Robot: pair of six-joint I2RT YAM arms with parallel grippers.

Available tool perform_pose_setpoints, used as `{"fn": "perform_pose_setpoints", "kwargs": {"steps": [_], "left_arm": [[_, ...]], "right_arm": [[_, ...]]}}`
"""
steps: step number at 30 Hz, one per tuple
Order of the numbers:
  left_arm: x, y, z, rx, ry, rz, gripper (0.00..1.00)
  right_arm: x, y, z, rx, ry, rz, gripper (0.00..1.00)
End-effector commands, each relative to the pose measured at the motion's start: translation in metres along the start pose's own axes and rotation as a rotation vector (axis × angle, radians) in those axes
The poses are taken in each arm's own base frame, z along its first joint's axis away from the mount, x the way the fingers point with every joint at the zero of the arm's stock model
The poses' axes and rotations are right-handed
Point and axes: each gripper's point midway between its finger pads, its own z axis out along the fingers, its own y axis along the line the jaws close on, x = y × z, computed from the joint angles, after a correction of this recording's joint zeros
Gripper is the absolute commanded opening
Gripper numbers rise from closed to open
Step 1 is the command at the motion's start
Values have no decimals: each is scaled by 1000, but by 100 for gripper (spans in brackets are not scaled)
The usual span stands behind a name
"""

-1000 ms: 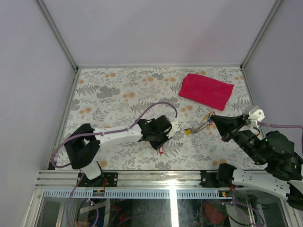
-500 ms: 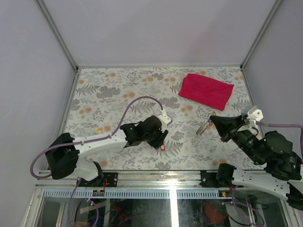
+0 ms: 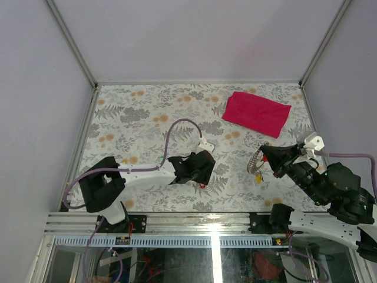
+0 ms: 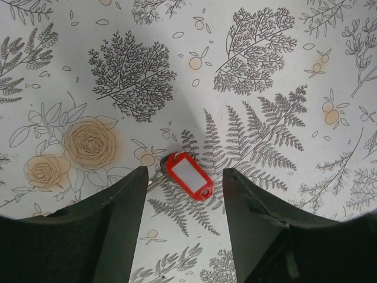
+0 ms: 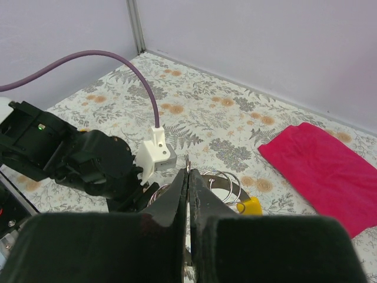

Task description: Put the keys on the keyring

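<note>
**Step in hand: pickup of the red-tagged key (image 4: 189, 175) by the left gripper (image 3: 200, 177).**

The key lies flat on the table (image 3: 135, 118) near the front edge. It sits directly below the gripper and between its two fingers, which stand apart with nothing held.

1. Lower straight down until the fingertips reach the surface on either side of the tag.
2. Close across the tag's narrow width. The tag lies slantwise to the jaw line, so a small wrist turn would probably square the grip.
3. The silvery metal end lies just beside the finger on the left of the wrist view. Avoid pinning it under that finger.

Farther out and to the right, the right gripper (image 5: 187, 175) is clamped on the keyring (image 5: 221, 177). It appears to hold the ring off the table, with a yellow tag (image 5: 250, 205) alongside.

**View coverage**

- **Left wrist view:** only this view shows the tag's orientation and the gap on each side. In the top view the key is a red speck at the gripper's edge.
- **Right wrist view:** this view shows most closely the ring coils at the closed fingertips.
- **Top view:** only this view shows the spacing between the two grippers. It also shows the red cloth (image 3: 257, 113) at the far side, well apart from both.
</note>
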Motion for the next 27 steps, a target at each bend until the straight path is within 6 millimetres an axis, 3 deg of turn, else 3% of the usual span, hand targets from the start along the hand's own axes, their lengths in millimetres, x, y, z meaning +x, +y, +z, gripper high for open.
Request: {"fn": "perform_pose_setpoints", "kwargs": {"steps": [1,16,27], "left_arm": [[-21,-9,6,-79,-98,-55,55],[6,-8,31,-204,-26,52,46],[-25,7,-20,-141,-171,19,49]], "right_arm": [[-14,0,4,16,-42,33,0],[-9,2,7,15,-24,13,0],[-5,3,9,14,-12,9,0]]}}
